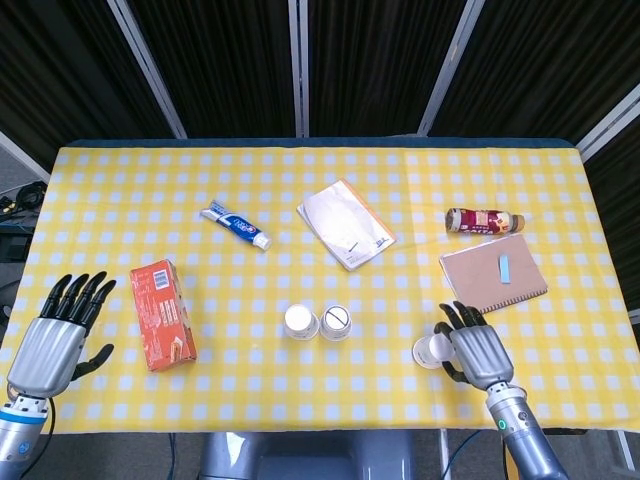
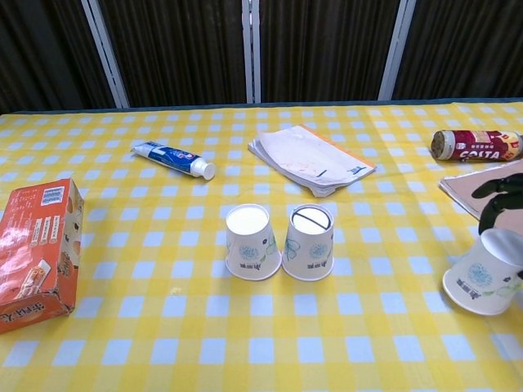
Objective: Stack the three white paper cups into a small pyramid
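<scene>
Right now your right hand (image 1: pixel 478 350) sits at the near right of the yellow checked table (image 1: pixel 120 190), its fingers wrapped around the third paper cup (image 2: pixel 482 278). That cup is tilted off its rim, leaning with its mouth toward the middle of the table, and the chest view shows dark fingertips (image 2: pixel 500 198) over its upper side. Whether the grip is firm you cannot tell from these views, but the hand has hold of it.

The other two paper cups (image 1: pixel 318 322) stand upside down in the middle near the front edge, side by side and touching, well apart from the one in your hand.

Your left hand (image 1: pixel 58 335) hovers at the near left corner, fingers spread and holding nothing, just beside the orange box (image 1: pixel 162 314).

Farther back lie a toothpaste tube (image 1: pixel 236 226), a stack of papers (image 1: pixel 346 224), a bottle (image 1: pixel 484 220) on its side, and a brown notebook (image 1: pixel 492 273) with a small blue item (image 1: pixel 506 269) on it.
</scene>
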Tool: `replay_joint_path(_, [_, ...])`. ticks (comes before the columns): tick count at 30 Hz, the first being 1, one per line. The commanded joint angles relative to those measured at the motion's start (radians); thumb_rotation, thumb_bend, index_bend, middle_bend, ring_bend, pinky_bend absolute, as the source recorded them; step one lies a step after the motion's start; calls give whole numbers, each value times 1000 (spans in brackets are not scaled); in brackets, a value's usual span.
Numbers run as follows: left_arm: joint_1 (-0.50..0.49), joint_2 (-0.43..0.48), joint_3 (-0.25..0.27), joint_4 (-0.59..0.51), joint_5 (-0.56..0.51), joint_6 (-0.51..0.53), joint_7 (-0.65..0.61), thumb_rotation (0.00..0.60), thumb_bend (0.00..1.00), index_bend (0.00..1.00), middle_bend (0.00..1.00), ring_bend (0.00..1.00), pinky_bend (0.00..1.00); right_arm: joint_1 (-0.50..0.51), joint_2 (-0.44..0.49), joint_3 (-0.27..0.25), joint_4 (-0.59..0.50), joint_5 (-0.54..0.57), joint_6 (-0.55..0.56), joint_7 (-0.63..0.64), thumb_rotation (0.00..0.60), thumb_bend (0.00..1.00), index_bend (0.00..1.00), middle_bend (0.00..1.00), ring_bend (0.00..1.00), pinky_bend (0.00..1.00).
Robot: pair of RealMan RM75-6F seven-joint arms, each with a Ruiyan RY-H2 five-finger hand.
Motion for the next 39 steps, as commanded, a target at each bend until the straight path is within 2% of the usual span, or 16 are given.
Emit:
replay_joint_path(1, [3,2,-5,1,1,-3,-5,600,247,0,0,0,0,13,6,20,-24,-14,9,14,600,291,443,94,0,141])
replay_joint_path(5, [6,9,-13,2,-1,-6,-25,600,248,0,0,0,0,46,11,72,-64,-9,13,18,600,291,445,96,0,145])
replay_joint_path(13, [7,27,-36,15,-30,-24,-86,600,248,0,0,0,0,163,-4,237,-127,82,4,-2,600,291,454,109,0,158])
replay_joint_path(18, [1,32,-44,21,-37,-46,-107,600,248,0,0,0,0,235,-29,291,-136,129,-5,-56,600,291,455,110,0,161])
replay_joint_path(21, [-4,32,-47,24,-41,-63,-111,600,247,0,0,0,0,281,-62,296,-154,166,-10,-110,600,291,455,110,0,161])
replay_joint_path(23, [-5,33,-48,24,-40,-71,-112,600,248,0,0,0,0,325,-113,284,-169,198,-36,-138,600,291,455,110,0,161])
replay_joint_path(30, [5,43,-54,22,-33,-60,-133,600,248,0,0,0,0,390,-210,240,-161,253,-12,-226,600,291,457,110,0,161])
replay_joint_path(39, [12,49,-60,23,-28,-62,-148,600,248,0,0,0,0,423,-252,212,-141,280,27,-258,600,291,457,110,0,161])
